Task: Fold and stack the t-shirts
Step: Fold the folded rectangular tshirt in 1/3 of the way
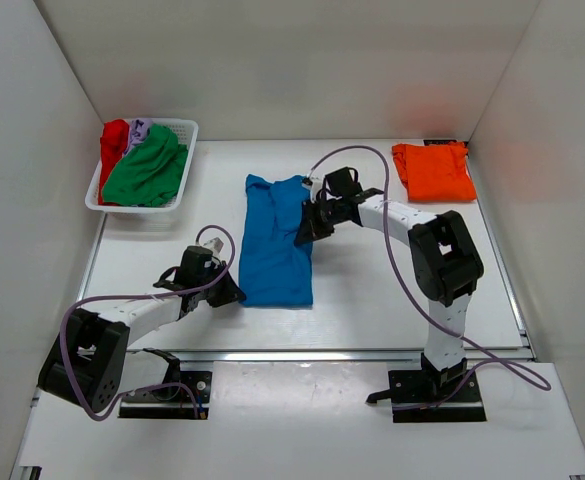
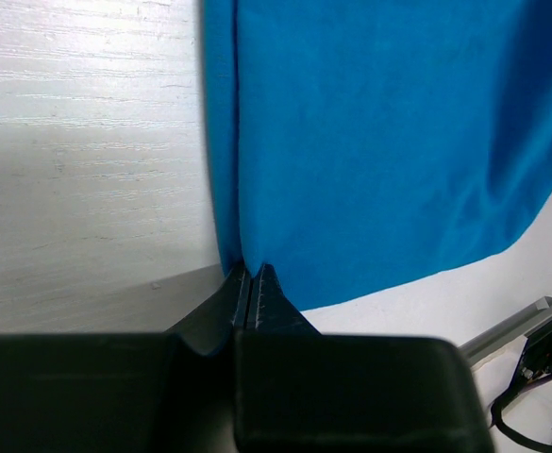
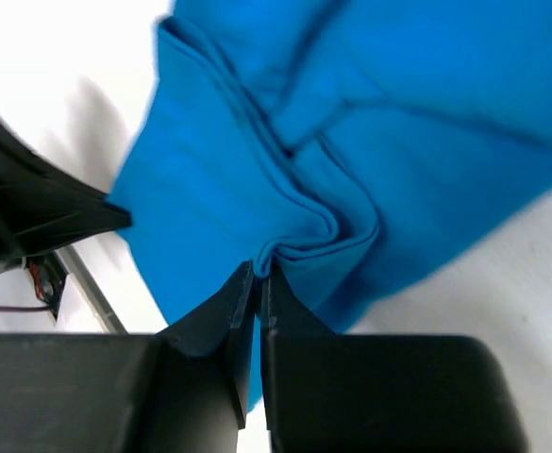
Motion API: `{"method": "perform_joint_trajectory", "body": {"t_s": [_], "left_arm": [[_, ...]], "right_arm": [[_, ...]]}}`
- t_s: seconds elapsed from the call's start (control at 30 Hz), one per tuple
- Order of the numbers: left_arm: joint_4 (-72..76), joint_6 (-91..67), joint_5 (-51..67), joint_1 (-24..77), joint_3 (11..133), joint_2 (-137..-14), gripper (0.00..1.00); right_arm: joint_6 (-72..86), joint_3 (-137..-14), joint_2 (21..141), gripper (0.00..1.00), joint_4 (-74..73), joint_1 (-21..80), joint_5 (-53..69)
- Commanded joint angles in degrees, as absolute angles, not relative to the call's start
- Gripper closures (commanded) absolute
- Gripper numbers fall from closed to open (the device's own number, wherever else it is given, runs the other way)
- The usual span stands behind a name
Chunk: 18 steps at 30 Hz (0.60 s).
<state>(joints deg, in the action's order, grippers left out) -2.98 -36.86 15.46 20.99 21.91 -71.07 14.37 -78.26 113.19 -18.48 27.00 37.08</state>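
From above, the blue t-shirt (image 1: pixel 275 245) lies lengthwise on the table (image 1: pixel 372 300), and both grips are hard to make out. Left wrist view: the left gripper (image 2: pixel 252 274) is clamped on the shirt's corner edge. Right wrist view: the right gripper (image 3: pixel 259 274) pinches a bunched fold, with the shirt cropped.

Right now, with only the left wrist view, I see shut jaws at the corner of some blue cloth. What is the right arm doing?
Observer: The right arm's jaws are shut on a bunched fold at the right edge of the blue t-shirt.
Operator: Is any shirt finished?
Observer: An orange t-shirt lies folded at the far right, apart from the blue one.
Operator: And what remains?
Observer: The white basket at the far left holds a green t-shirt, a red t-shirt and a bit of lilac cloth.
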Motion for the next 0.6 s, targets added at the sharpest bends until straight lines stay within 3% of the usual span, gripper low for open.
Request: {"method": "perform_joint_trajectory", "body": {"t_s": [0.0, 0.57], "left_arm": [[-4.04, -36.04, 15.91, 20.66, 21.09, -71.45, 1.0], [-3.78, -35.86, 16.35, 20.39, 20.92, -72.07, 1.0]], "right_arm": [[11.07, -82.17, 112.49, 0.99, -18.89, 27.68, 40.52], [6.5, -90.53, 123.4, 1.0, -21.0, 25.05, 35.6]]}}
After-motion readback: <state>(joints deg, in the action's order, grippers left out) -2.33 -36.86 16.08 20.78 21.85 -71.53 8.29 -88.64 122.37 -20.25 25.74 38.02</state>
